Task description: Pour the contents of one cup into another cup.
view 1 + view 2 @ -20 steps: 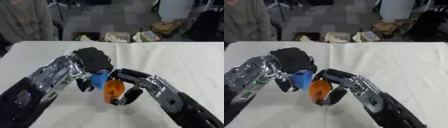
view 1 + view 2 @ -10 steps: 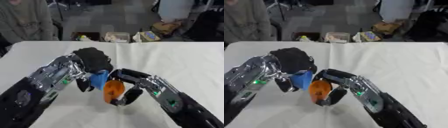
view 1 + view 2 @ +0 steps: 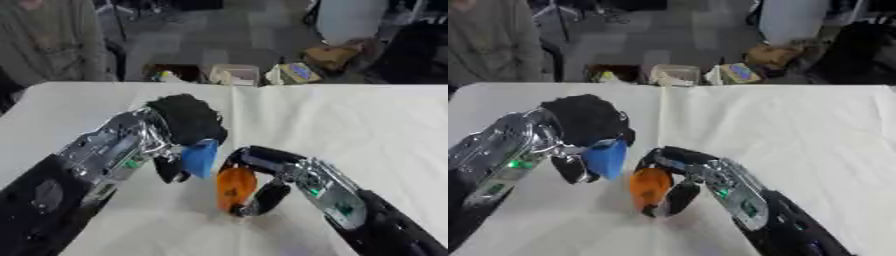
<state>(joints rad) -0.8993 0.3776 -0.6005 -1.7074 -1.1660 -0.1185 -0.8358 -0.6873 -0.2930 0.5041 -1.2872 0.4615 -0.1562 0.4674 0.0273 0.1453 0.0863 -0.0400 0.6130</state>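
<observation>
In the lower middle of the frame an orange cup is held by the right hand, whose arm enters from the lower right corner. The cup is enclosed between the black fingers, which are curled round its right and lower side, and another dark part of the hand arched over its top; its orange wall is shown facing left, clear of the fingers on that side. The cup's base is clear of the white table. Just beside it, up and to the left, a blue cup is gripped by the left hand, whose silver and black arm comes in from the lower left corner. The blue cup is seen hanging below the black bulk of the hand, with a dark finger curled down along its left side, so the hand is closed on it. The blue cup is held slightly higher than the orange one and close to it, though contact between the two cannot be made out. Beyond the hands, the white table is spread to the middle of the frame, and past its far edge, in the upper middle, some small boxes are seen on the dark floor.
</observation>
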